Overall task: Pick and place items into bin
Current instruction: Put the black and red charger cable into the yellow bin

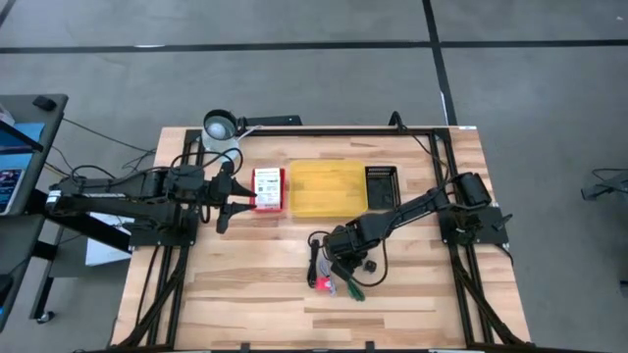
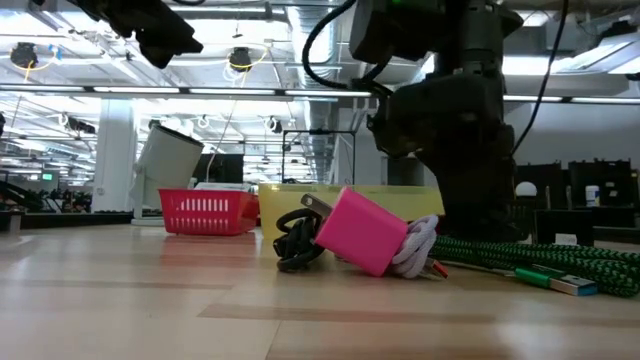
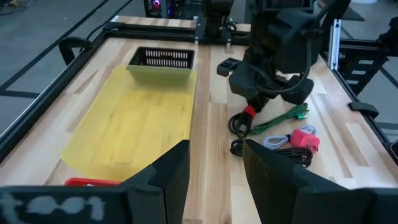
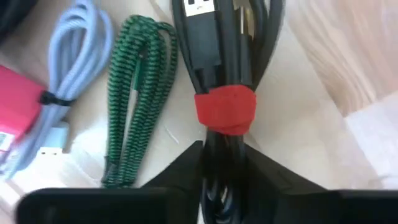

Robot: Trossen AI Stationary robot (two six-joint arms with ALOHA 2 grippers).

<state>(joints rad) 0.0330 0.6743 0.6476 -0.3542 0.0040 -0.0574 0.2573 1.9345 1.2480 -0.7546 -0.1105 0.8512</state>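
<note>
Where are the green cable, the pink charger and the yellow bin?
green cable (image 4: 134,93), right wrist view, middle of the braided bundle.
pink charger (image 2: 363,230), low view, centre of its pink face.
yellow bin (image 3: 134,118), left wrist view, bare floor of the bin.

Floor (image 1: 294,78): grey concrete, crossed by dark seam lines.
Tabletop (image 1: 255,294): pale wood planks, edged by a black frame.
Ceiling (image 2: 250,50): exposed pipes and ducts, with long strip lights.
Pillar (image 2: 115,155): white, far left in the low view.
Side desk (image 1: 29,108): dark, left of the tabletop, beside a lit screen (image 1: 12,162).
</note>
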